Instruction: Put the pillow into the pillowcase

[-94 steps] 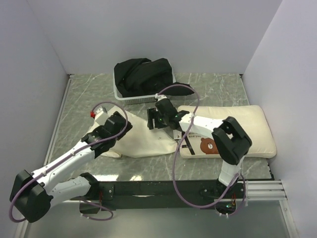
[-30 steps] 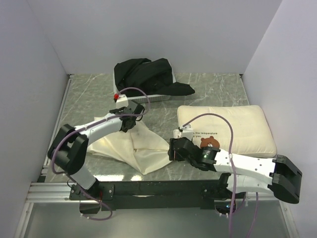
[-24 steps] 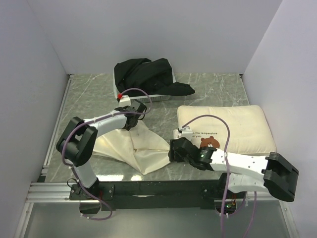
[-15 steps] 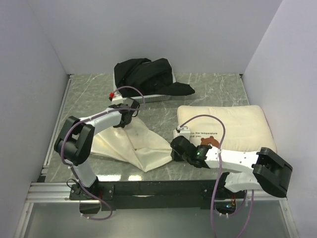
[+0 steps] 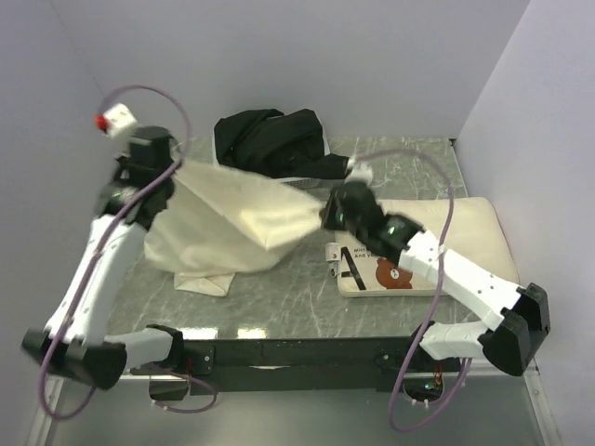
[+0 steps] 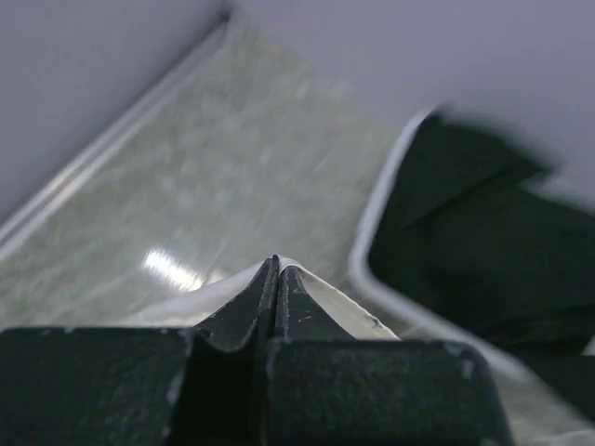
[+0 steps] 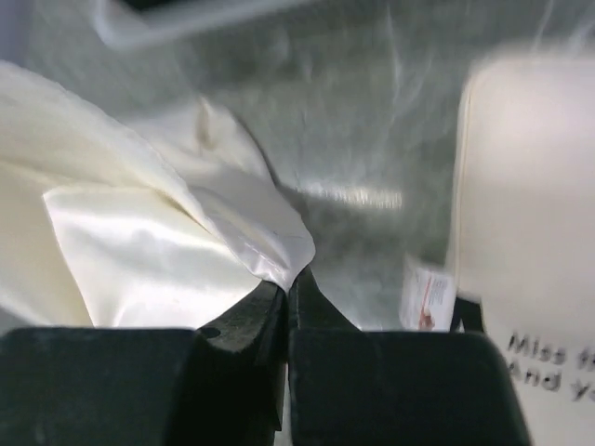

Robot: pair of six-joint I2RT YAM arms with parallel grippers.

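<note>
Above the worktop (image 5: 297,293), pillowcase (image 5: 223,223) is pinched taut between left tool (image 6: 277,268) and right tool (image 7: 288,277), likely to open it for pillow (image 5: 446,237).

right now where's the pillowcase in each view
Top external: the pillowcase is left of centre, held up and spread wide.
Left wrist: bottom centre, only a thin cream edge shows behind the shut jaws.
Right wrist: it fills the left half, with its corner pinched in the shut jaws.
Shared landmark: the grey marbled table.
</note>
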